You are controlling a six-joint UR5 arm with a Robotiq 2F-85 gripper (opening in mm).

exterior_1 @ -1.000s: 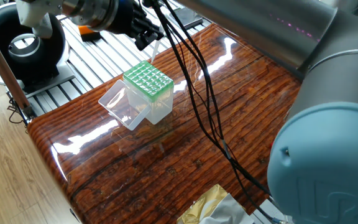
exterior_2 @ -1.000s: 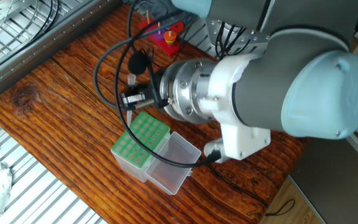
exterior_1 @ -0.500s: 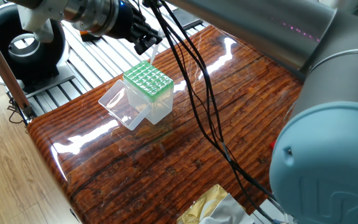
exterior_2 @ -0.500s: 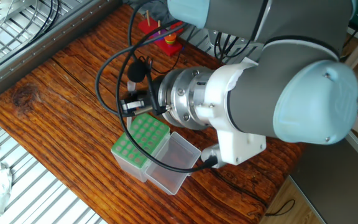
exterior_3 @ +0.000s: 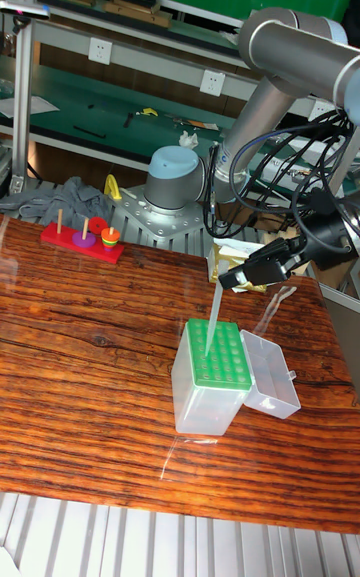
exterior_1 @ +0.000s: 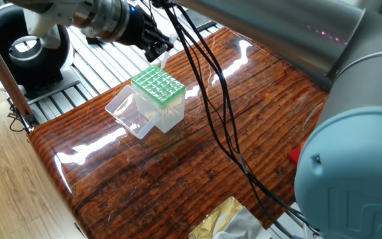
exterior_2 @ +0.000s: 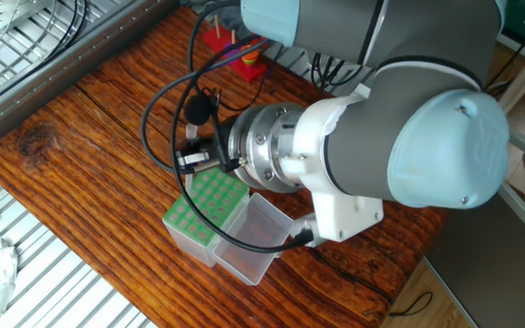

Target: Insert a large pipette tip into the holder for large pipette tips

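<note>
The black two-finger gripper (exterior_3: 232, 278) is clamped shut on the upper end of the slim, translucent whitish large pipette tip (exterior_3: 212, 319), which hangs nearly upright with its point reaching down to the green grid top of the small clear plastic holder for large pipette tips (exterior_3: 212, 377). Compared with 1 second ago, the gripper (exterior_1: 156, 45) has shifted a little downward in one fixed view and sits lower over the box, and in the other fixed view the gripper (exterior_2: 192, 160) has likewise crept down toward the green top while the arm's wrist has turned slightly. In the tall fixed view the tip's point appears to meet the grid near its left edge, about halfway down; whether it has actually entered a hole cannot be told from any view. That small descent reads as lowering the tip toward a chosen hole, so the task seems to be at the insertion step rather than finished, since most of the tip's length is above the grid. The holder (exterior_1: 157, 97) stands left of centre on the glossy reddish wooden table (exterior_1: 197, 159), its clear hinged lid (exterior_1: 126, 111) folded open to the side.
</note>
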